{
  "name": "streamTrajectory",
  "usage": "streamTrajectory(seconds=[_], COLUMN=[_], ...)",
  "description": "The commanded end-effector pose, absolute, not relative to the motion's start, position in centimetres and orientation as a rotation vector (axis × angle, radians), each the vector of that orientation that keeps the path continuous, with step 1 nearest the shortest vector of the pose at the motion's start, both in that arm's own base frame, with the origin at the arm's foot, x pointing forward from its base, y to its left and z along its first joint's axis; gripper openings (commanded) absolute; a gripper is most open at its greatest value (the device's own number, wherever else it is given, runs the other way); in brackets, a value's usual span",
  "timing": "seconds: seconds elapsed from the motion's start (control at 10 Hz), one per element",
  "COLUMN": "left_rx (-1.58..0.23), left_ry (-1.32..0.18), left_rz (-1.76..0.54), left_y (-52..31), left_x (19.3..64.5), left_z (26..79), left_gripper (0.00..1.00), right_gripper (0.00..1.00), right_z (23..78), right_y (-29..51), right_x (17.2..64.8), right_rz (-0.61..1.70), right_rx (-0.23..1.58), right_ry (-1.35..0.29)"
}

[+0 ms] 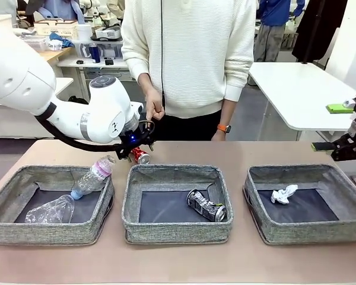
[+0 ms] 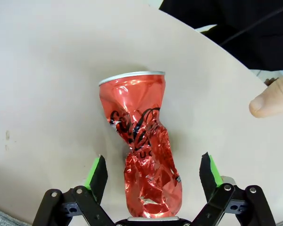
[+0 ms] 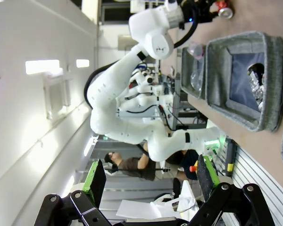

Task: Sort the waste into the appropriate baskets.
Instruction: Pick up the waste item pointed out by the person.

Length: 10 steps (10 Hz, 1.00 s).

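Observation:
A crushed red can [image 2: 142,155] lies on the tan table behind the middle basket [image 1: 177,173]; its red end [image 1: 140,157] peeks out under my left gripper [image 1: 136,149]. My left gripper [image 2: 153,170] is open, its green-padded fingers [image 2: 97,172] standing either side of the can without touching it. The left basket [image 1: 24,178] holds a crushed clear bottle [image 1: 50,210] and a small pink-labelled bottle [image 1: 94,176] leaning on its rim. A crushed black can [image 1: 206,205] lies in the middle basket. Crumpled white paper [image 1: 283,193] lies in the right basket [image 1: 305,174]. My right gripper [image 3: 150,181] is open, raised at the far right [image 1: 350,146].
A person in a white sweater [image 1: 190,53] stands at the far side, one hand [image 1: 154,111] hanging just above my left gripper, its fingertip [image 2: 273,100] near the can. A white table [image 1: 296,89] stands behind at right.

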<state>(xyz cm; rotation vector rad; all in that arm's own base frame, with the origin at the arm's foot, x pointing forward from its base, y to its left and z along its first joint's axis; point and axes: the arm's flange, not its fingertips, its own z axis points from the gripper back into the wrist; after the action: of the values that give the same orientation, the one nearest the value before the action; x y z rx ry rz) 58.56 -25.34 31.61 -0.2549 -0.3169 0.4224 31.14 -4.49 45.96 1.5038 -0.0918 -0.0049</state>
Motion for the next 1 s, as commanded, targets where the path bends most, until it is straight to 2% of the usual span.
streamTrajectory(seconds=[0.0, 0.3, 0.4, 0.5, 0.6, 0.7, 0.8, 0.9], left_rx=[-0.255, -0.238, -0.210, -0.200, -0.197, -0.193, -0.188, -0.184], left_ry=[-0.350, -0.380, -0.407, -0.408, -0.402, -0.401, -0.394, -0.391], left_rz=[0.461, 0.488, 0.489, 0.495, 0.495, 0.493, 0.489, 0.489], left_y=[-26.30, -26.22, -26.15, -26.09, -26.14, -26.15, -26.14, -26.19], left_x=[58.92, 59.02, 59.05, 59.03, 59.04, 59.03, 59.03, 59.04], left_z=[31.61, 31.41, 31.39, 31.30, 31.22, 31.18, 31.17, 31.14], left_gripper=[1.00, 1.00, 0.42, 0.42, 0.00, 0.40, 0.00, 0.00], right_gripper=[1.00, 1.00, 1.00, 1.00, 1.00, 1.00, 1.00, 1.00], right_z=[46.52, 46.52, 46.52, 46.52, 46.52, 46.52, 46.52, 46.52], right_y=[-4.43, -4.43, -4.43, -4.43, -4.43, -4.43, -4.43, -4.43], right_x=[31.08, 31.08, 31.08, 31.08, 31.08, 31.08, 31.08, 31.08], right_rz=[-0.020, -0.020, -0.020, -0.020, -0.020, -0.020, -0.020, -0.020], right_rx=[1.515, 1.515, 1.515, 1.515, 1.515, 1.515, 1.515, 1.515], right_ry=[-0.079, -0.079, -0.079, -0.079, -0.079, -0.079, -0.079, -0.079])
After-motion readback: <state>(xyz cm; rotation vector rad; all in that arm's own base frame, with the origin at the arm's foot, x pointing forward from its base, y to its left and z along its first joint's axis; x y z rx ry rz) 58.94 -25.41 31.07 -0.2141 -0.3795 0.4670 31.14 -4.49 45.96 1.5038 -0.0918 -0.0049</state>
